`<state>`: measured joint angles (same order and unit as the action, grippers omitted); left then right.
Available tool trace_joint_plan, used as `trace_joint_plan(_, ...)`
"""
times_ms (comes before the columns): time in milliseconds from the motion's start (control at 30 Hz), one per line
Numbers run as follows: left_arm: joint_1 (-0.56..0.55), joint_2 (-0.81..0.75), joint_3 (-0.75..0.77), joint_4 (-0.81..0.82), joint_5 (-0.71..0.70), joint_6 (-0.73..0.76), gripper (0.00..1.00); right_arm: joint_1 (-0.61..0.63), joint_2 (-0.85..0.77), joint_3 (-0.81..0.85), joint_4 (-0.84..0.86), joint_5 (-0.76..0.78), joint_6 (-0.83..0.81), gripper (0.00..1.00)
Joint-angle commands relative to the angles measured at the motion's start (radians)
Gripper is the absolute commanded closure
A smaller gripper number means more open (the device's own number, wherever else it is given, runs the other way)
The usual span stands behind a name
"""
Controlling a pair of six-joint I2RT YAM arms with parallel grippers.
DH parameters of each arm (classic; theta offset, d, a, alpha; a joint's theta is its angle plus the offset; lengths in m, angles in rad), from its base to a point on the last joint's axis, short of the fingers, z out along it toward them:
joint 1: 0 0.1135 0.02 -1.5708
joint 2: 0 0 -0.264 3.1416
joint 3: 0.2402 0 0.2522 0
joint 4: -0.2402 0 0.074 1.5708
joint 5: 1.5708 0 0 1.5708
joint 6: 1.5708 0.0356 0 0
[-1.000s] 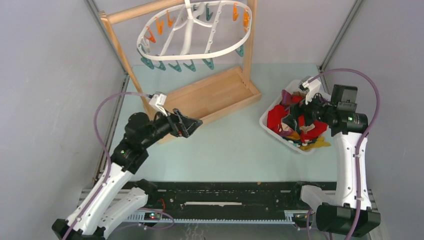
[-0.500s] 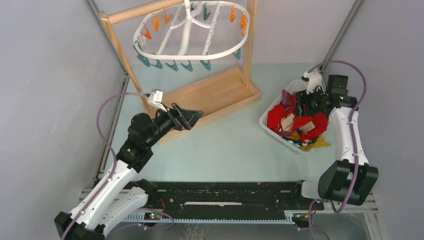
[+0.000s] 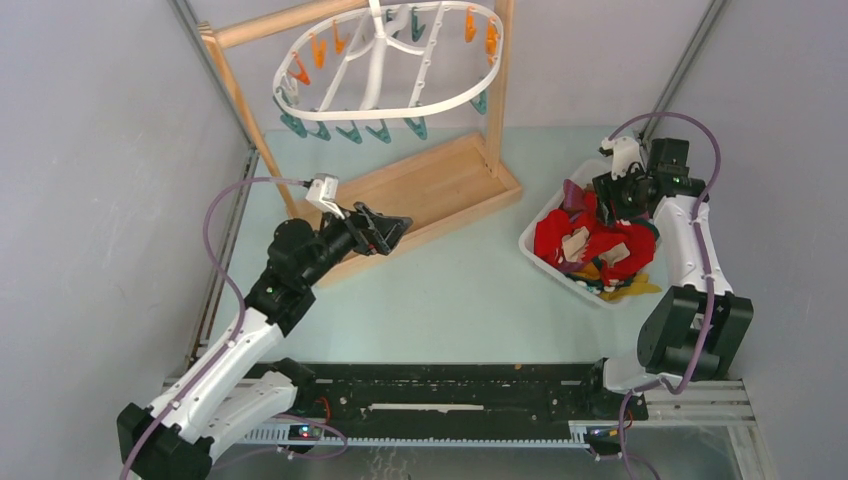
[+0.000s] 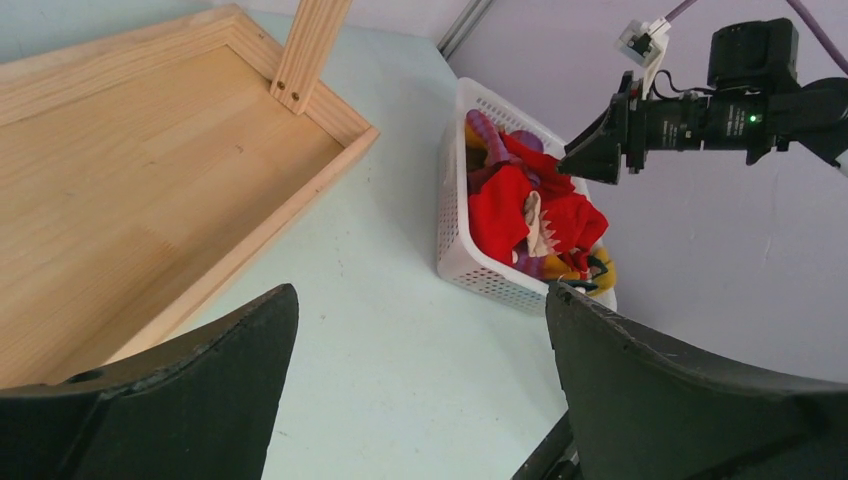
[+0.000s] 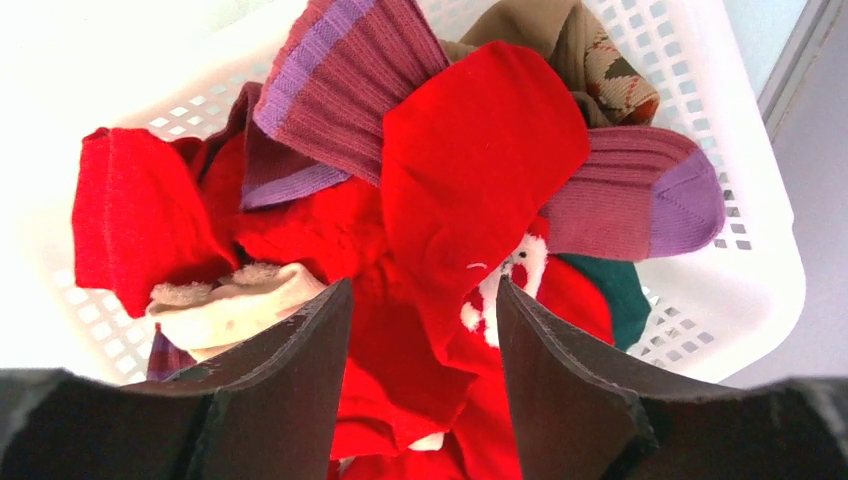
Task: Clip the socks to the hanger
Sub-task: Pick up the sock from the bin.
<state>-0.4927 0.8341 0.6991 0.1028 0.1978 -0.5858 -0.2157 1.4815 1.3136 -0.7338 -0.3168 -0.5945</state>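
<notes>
1. Hovering at the left of the top view, the left gripper (image 3: 393,229) hangs over the near-left edge of the pale wooden stand (image 3: 430,190). Its black fingers (image 4: 200,380) are spread wide with nothing between them.
2. That stand has a shallow tray base resting on the pale green tabletop (image 3: 470,300), with upright posts and a round top rail.
3. From the rail hangs the large white plastic oval hanger (image 3: 373,70), with cross ribs and a central hook, high above the tray and tilted.
4. Teal clothespins (image 3: 350,132) dangle along the hanger's near rim and orange clothespins (image 3: 318,50) along its far rim. No sock is clipped to any pin in view.
5. To the right, well apart from the stand, sits a white perforated plastic basket (image 4: 455,235) on the tabletop.
6. The socks (image 3: 585,240) all lie piled inside it. They are mostly red, with maroon-and-purple ribbed ones, a beige one, a brown patterned one, a dark green one and a bit of yellow at the near end.
7. The right gripper (image 5: 420,290) hangs above the basket's far end, pointing down at the pile. Its jaws stand partly apart, and a red sock (image 5: 480,160) shows through the gap. In the left wrist view the tips are clear of the pile, gripping nothing.
</notes>
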Motion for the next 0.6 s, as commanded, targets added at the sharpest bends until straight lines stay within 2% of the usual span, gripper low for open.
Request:
trace_joint_plan(0, -0.004, -0.004, 0.017, 0.057, 0.025, 0.054, 0.02, 0.001, 0.020, 0.057, 0.038, 0.016, -0.040, 0.37)
trace_joint_plan(200, -0.004, 0.041, 0.031, 0.092, 0.024, 0.004, 0.04, 0.021, 0.093, 0.090, 0.034, 0.023, -0.030, 0.47)
trace_joint_plan(567, -0.004, 0.019, -0.002, 0.111, 0.024, -0.032, 0.07, 0.010, 0.117, 0.096, 0.022, -0.042, -0.002, 0.90)
